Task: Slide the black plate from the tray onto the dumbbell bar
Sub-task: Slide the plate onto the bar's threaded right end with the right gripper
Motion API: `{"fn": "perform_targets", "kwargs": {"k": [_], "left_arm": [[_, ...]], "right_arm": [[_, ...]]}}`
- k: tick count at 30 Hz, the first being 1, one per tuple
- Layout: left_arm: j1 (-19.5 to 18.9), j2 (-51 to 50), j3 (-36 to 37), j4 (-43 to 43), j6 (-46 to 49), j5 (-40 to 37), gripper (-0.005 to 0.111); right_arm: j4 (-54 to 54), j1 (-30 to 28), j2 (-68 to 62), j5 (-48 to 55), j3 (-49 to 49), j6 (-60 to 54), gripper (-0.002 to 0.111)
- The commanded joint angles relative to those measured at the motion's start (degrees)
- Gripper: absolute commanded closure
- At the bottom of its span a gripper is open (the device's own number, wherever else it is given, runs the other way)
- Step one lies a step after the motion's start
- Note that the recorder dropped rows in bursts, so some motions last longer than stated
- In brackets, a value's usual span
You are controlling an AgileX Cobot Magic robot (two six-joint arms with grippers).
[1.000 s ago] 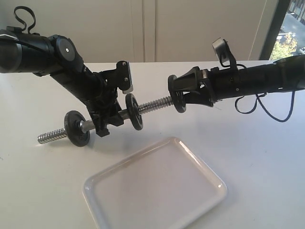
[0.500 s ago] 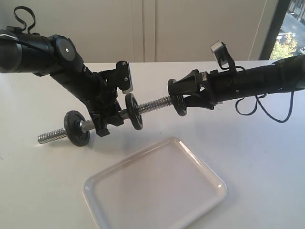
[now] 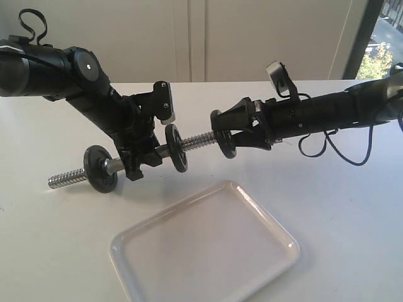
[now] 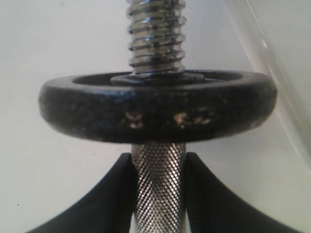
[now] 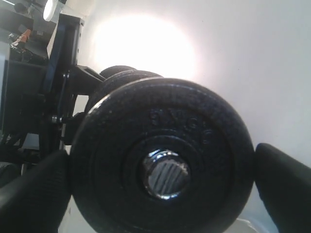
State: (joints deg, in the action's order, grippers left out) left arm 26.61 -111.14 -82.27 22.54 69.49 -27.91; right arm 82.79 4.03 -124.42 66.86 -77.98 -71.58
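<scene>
My left gripper [image 3: 140, 158] is shut on the knurled handle of the dumbbell bar [image 4: 158, 189] and holds it above the table, tilted. Two black discs sit on the bar, one either side of that grip [image 3: 101, 168] [image 3: 176, 148]. My right gripper [image 3: 221, 133] is shut on the black plate [image 3: 223, 134] by its rim. In the right wrist view the black plate [image 5: 163, 160] fills the frame, and the bar's threaded end [image 5: 165, 174] shows inside its central hole. The white tray [image 3: 252, 277] lies in front with nothing on it.
The bar's left threaded end [image 3: 66, 178] sticks out beyond the outer disc, low over the white table. A cable [image 3: 343, 151] loops under my right arm. A window [image 3: 387, 50] is at the back right.
My right gripper has moved left with the black plate, bringing its hole over the bar's right threaded end. The left arm and the bar have barely moved.
</scene>
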Motion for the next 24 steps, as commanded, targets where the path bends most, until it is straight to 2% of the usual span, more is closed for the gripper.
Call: {"fn": "perform_targets", "kwargs": {"k": [1, 8, 15, 20, 22, 24], "left_arm": [[-0.17, 3.09, -1.14, 4.38, -0.12, 3.98, 0.107], [-0.17, 3.09, -1.14, 6.72, -0.12, 5.69, 0.107], [-0.17, 3.19, -1.14, 12.16, 5.19, 6.09, 0.107], [-0.17, 3.19, -1.14, 12.56, 5.54, 5.97, 0.107], [-0.17, 3.19, -1.14, 12.56, 5.54, 5.97, 0.107], [-0.17, 3.19, -1.14, 12.55, 5.54, 5.87, 0.107]], "right_arm": [[4.5, 1.39, 0.74, 3.1, -0.77, -0.63, 0.108], [7.87, 4.15, -0.1, 3.1, -0.77, -1.6, 0.108], [10.77, 3.98, -0.31, 3.1, -0.77, -1.6, 0.108], [12.93, 3.98, -1.92, 3.1, -0.77, -1.6, 0.108], [13.29, 3.98, -1.91, 3.1, -0.77, -1.6, 0.106], [13.82, 3.98, -1.91, 3.1, -0.77, -1.6, 0.099]]}}
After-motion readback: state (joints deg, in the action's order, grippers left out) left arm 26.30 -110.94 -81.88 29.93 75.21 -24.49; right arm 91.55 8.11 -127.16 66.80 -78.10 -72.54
